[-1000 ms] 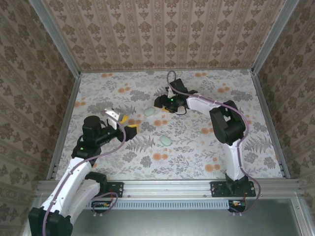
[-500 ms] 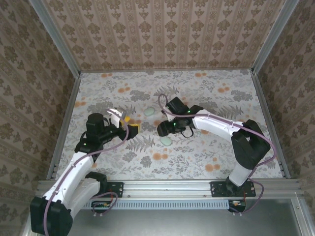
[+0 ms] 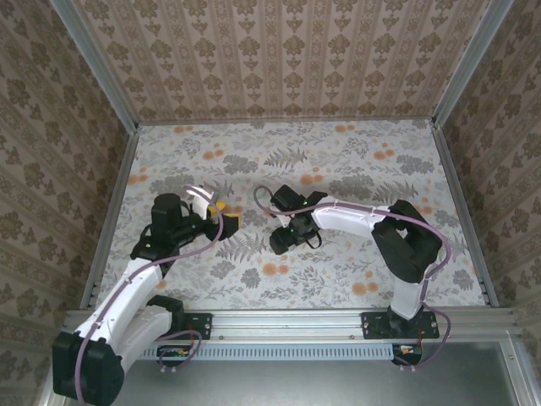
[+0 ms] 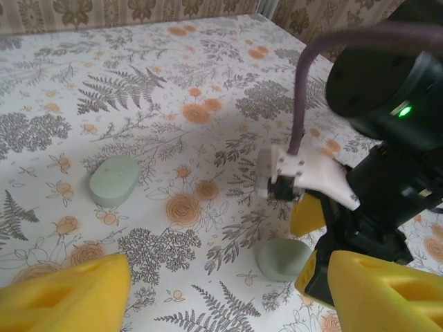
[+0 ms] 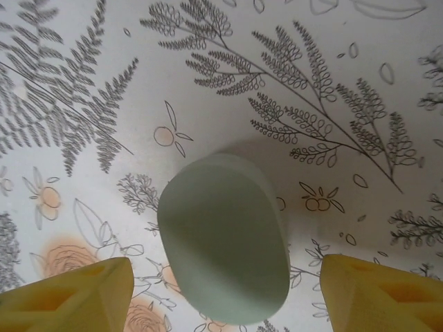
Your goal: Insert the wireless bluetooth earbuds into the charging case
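Your right gripper (image 5: 225, 294) is hovering with its jaws spread, straddling a pale green oval case (image 5: 223, 242) that is lying flat on the floral table (image 5: 360, 55). The yellow fingertips (image 5: 69, 290) are standing clear of it. Your left gripper (image 3: 223, 214) is hanging released and empty alongside. Farther back, a second green oval piece (image 4: 114, 181) is lying apart.

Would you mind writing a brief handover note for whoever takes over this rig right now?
Left gripper: open, empty, above the table.
Right gripper: open, fingers either side of the near green oval piece, not closed on it.
Second green oval piece: lying apart on the table, untouched.
Done: approach only; nothing is gripped.
Left: grasp the pieces and do the whole insertion.
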{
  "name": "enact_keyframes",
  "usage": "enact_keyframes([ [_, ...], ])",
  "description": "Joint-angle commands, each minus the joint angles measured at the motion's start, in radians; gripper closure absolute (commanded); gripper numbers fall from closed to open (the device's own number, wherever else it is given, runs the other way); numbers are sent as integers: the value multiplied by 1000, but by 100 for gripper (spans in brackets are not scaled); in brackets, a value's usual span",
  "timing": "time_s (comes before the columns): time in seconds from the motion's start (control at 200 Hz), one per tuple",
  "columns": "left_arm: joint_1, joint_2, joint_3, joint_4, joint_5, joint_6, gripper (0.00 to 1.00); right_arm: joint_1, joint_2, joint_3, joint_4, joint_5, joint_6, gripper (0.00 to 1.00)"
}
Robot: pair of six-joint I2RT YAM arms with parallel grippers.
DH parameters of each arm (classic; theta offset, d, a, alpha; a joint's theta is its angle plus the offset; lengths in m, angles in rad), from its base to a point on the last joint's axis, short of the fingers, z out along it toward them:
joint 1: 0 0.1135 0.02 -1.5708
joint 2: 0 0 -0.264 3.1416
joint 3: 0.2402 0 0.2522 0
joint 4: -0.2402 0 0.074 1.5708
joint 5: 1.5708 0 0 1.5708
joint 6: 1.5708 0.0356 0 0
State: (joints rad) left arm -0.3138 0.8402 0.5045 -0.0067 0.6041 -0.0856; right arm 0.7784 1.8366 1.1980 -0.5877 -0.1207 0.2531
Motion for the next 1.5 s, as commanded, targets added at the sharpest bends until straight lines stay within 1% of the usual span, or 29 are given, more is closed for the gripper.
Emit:
enact_keyframes([
  [0.0, -5, -37, -6, -15, -16, -9, 24, 10, 27, 32, -31, 27, -40, 27],
  [0.2, -4, -46, -12, -19, -24, -8, 24, 13, 66, 37, -19, 30, -58, 28],
  [0.38, -4, -42, -11, -22, -23, -4, 24, 14, 72, 34, -17, 51, -89, 34],
  [0.46, -4, -47, -4, -35, -20, 3, 24, 14, 69, 29, -19, 57, -108, 40],
  [0.61, -3, -74, -10, -45, -11, 14, 24, 15, 34, 12, -28, 63, -155, 58],
  [0.77, -4, -102, -26, -18, 11, 17, 24, 14, -34, -20, -16, 66, -209, 69],
  [0.82, -4, -107, -21, -10, 31, 30, 24, 15, -58, -23, -21, 51, -232, 70],
  [0.84, -4, -109, -20, -6, 72, 38, 24, 14, -64, -22, -25, 44, -240, 70],
  [0.89, -4, -114, -18, 16, 118, 57, 24, 14, -87, -17, -44, 20, -266, 71],
  [0.995, -7, -120, -18, 66, 182, 97, 24, 15, -133, 10, -100, -15, -319, 72],
  [1.155, -11, -88, 34, 37, 200, 110, 24, 15, -219, 47, -152, -29, -377, 72],
  [1.27, -19, -58, 54, 46, 258, 122, 26, 15, -276, 69, -176, -84, -420, 72],
  [1.395, -71, -41, 68, 64, 269, 164, 26, 15, -296, 131, -252, -162, -484, 72],
  [1.495, -104, -2, 103, 58, 278, 160, 25, 15, -296, 199, -326, -154, -522, 70],
])
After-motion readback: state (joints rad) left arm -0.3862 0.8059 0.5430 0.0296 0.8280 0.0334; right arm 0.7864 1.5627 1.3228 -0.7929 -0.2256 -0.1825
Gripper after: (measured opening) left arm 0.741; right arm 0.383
